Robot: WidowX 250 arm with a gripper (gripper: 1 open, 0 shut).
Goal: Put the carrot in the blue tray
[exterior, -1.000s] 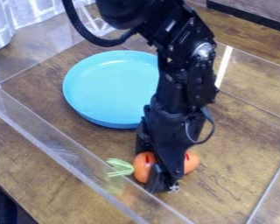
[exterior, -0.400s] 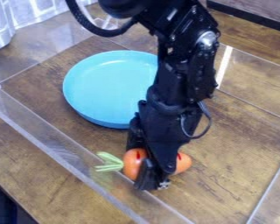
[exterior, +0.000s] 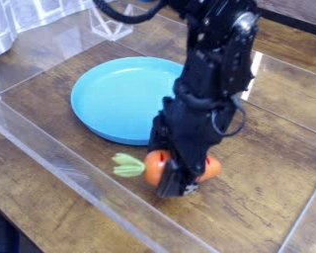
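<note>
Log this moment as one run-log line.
gripper: shut on carrot | carrot: off table, outside blue tray | tray: empty

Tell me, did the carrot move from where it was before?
Yes. The carrot, held in the gripper, has lifted off the wooden table, slightly toward the blue tray.

A wooden table with dark brown planks and visible grain is seen filling most of the view. A clear plastic wall is set along its near edge, running diagonally from the left side toward the bottom right, and pale reflections are caught along its top rim. A second clear panel is seen standing upright on the right. In the top left corner, part of a white checked curtain is shown, cut off by the frame edge.
</note>
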